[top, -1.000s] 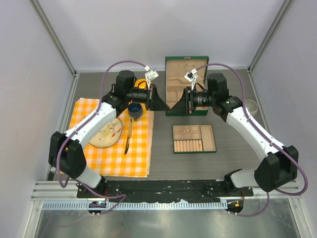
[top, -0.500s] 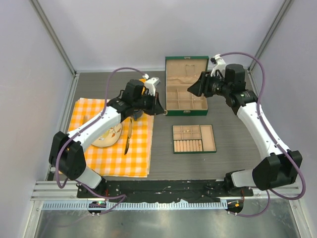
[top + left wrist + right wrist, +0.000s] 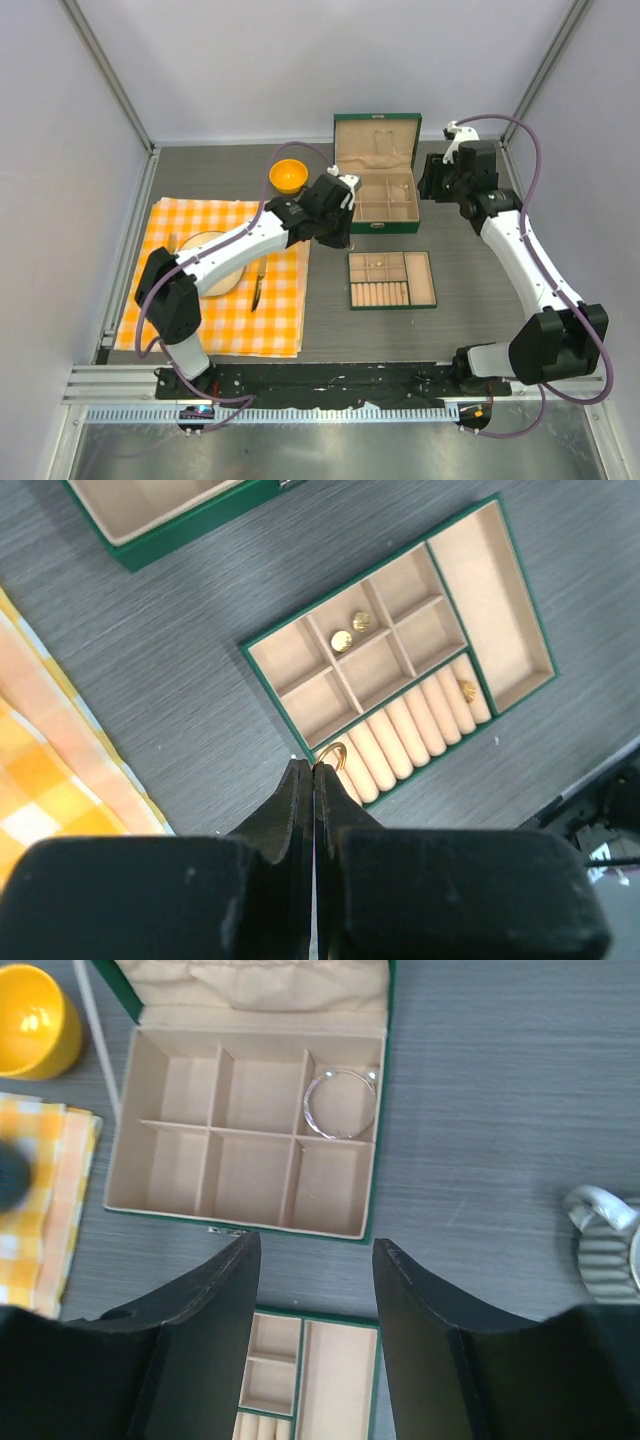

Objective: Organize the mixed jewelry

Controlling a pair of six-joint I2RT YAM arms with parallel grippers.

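Note:
My left gripper (image 3: 313, 768) is shut, pinching a small gold ring (image 3: 337, 751) at its tips. It hovers between the open green jewelry box (image 3: 375, 140) and the green compartment tray (image 3: 418, 275). In the left wrist view the tray (image 3: 490, 600) holds tiny gold pieces (image 3: 342, 640) in its small cells and one on the ring rolls (image 3: 467, 690). My right gripper (image 3: 315, 1240) is open and empty, above the table just right of the box (image 3: 250, 1175). The silvery hoop bracelet (image 3: 341, 1105) lies in the box's back right cell.
An orange bowl (image 3: 287, 177) stands left of the box. The checkered cloth (image 3: 215, 320) carries a plate (image 3: 205, 262) and a knife (image 3: 257, 285). A silvery ribbed metal object (image 3: 600, 1245) sits at the right.
My left arm has swung right from the cloth toward the box and tray. My right arm has drawn back from the box front to the back right. The orange bowl is uncovered.

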